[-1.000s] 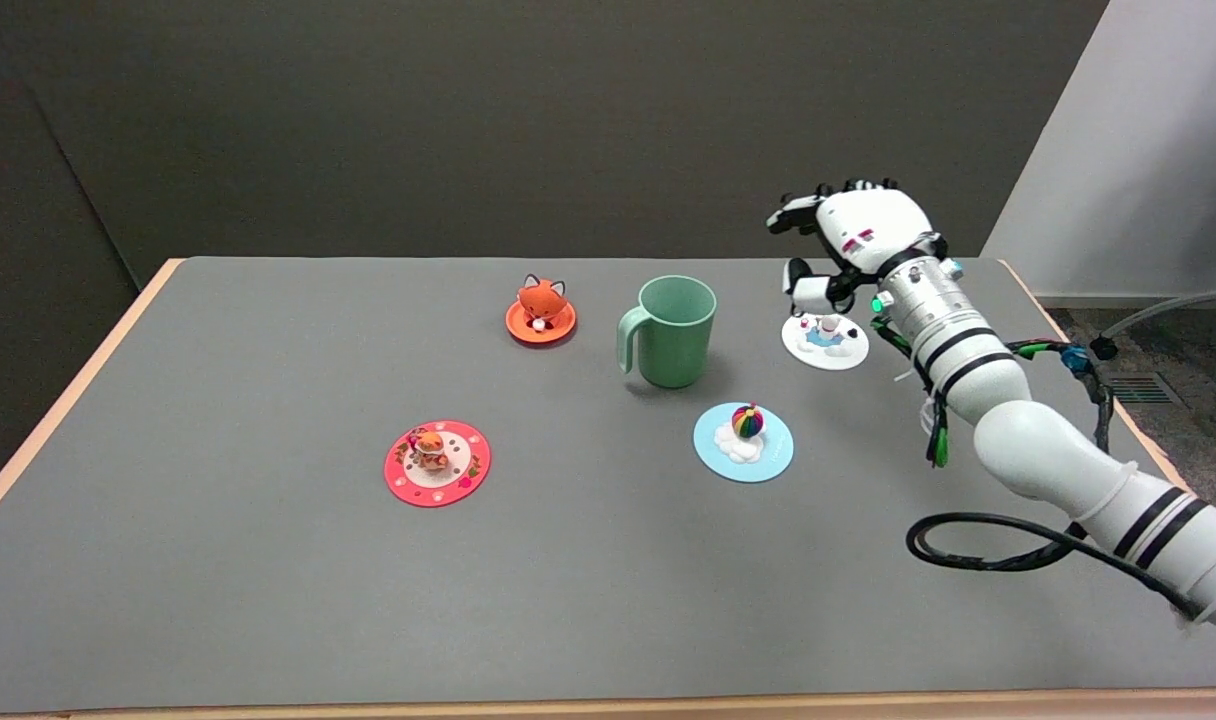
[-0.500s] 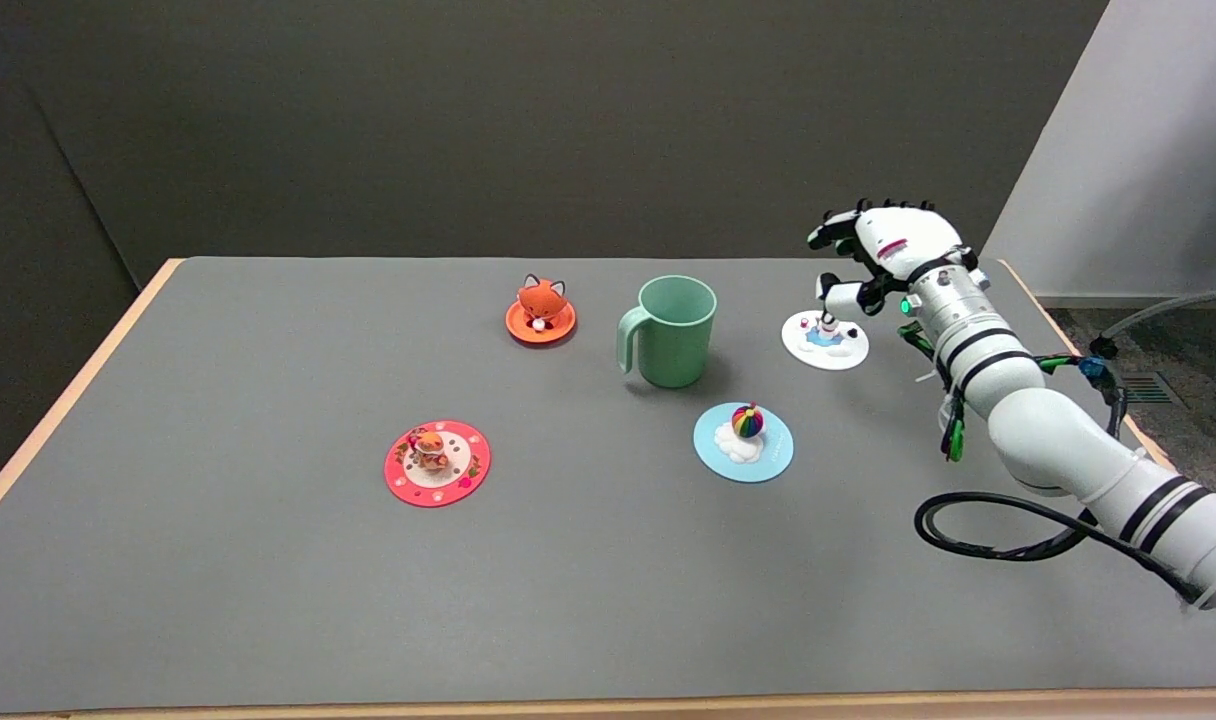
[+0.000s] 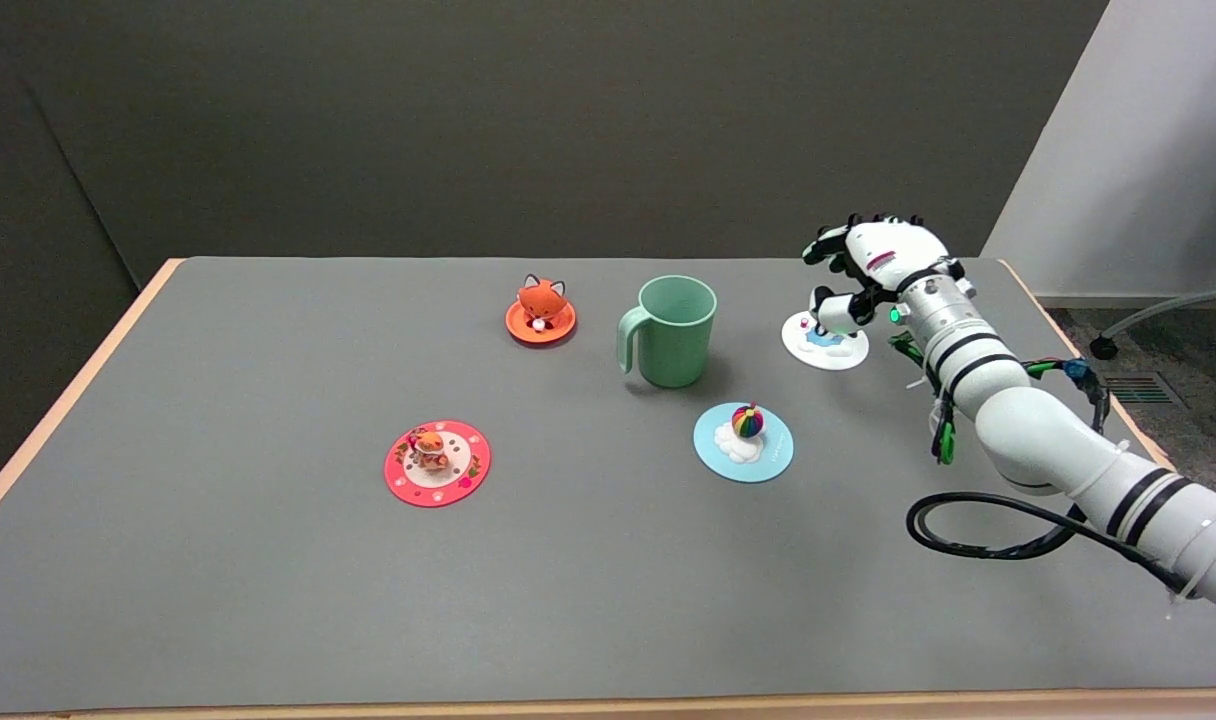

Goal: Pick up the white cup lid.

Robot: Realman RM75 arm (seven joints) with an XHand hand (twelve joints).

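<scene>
The white cup lid (image 3: 826,347) lies flat on the grey table (image 3: 268,580) at the far right; it carries a small blue-and-white figure on top. My right hand (image 3: 868,268) hovers just above and behind it, palm down. The fingers are curled but apart, and the thumb (image 3: 834,310) hangs low in front of the figure, hiding most of it. I cannot tell whether the thumb touches the figure. The lid rests on the table, and nothing is gripped in the hand.
A green mug (image 3: 671,331) stands left of the white lid. A light-blue lid with a rainbow ball (image 3: 743,441) lies nearer the front. An orange fox lid (image 3: 540,309) and a red lid (image 3: 437,462) lie further left. A black cable (image 3: 978,528) loops under my arm.
My right hand swung right, then came back slightly left and lower, bringing the thumb down over the figure on the white lid. The lid has not moved.
</scene>
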